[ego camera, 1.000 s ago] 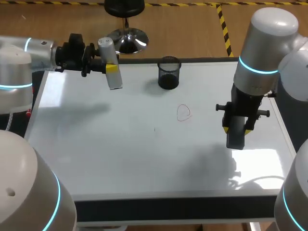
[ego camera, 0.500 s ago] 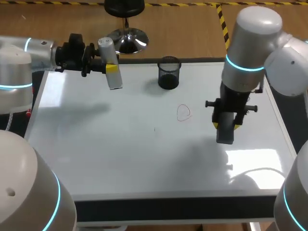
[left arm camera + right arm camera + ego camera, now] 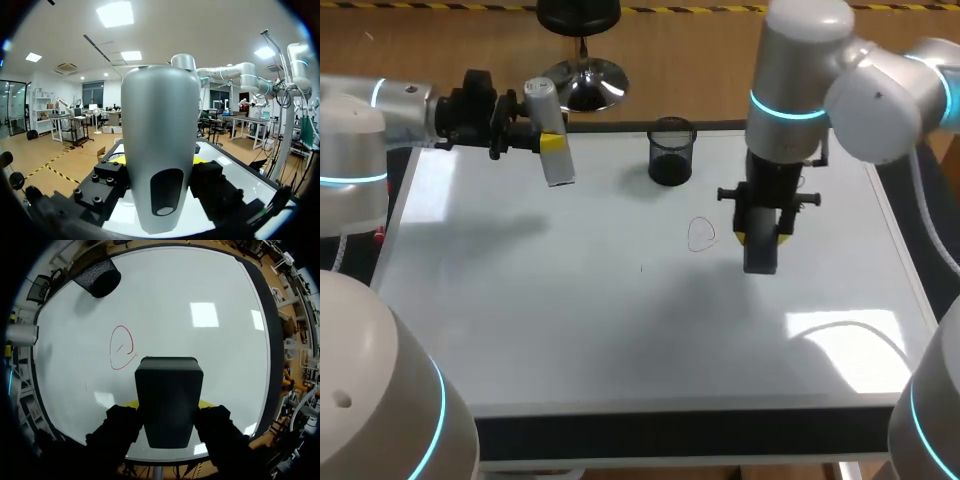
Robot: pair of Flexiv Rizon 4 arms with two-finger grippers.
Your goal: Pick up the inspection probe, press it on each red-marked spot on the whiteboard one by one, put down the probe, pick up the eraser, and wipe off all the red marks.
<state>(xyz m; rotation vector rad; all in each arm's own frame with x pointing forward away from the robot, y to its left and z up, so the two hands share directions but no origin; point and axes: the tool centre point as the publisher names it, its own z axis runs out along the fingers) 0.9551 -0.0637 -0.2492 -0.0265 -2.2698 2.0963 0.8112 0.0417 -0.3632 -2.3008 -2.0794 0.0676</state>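
Left gripper (image 3: 548, 141) is clamped on the probe (image 3: 558, 170), which hangs roughly upright over the far left part of the whiteboard (image 3: 570, 300). Right gripper (image 3: 760, 238) is clamped from both sides on the eraser (image 3: 169, 400) (a dark block), pointed down at the board near the red ring (image 3: 702, 234); it is held clear of the board. A mesh cup (image 3: 670, 152) stands at the far edge.
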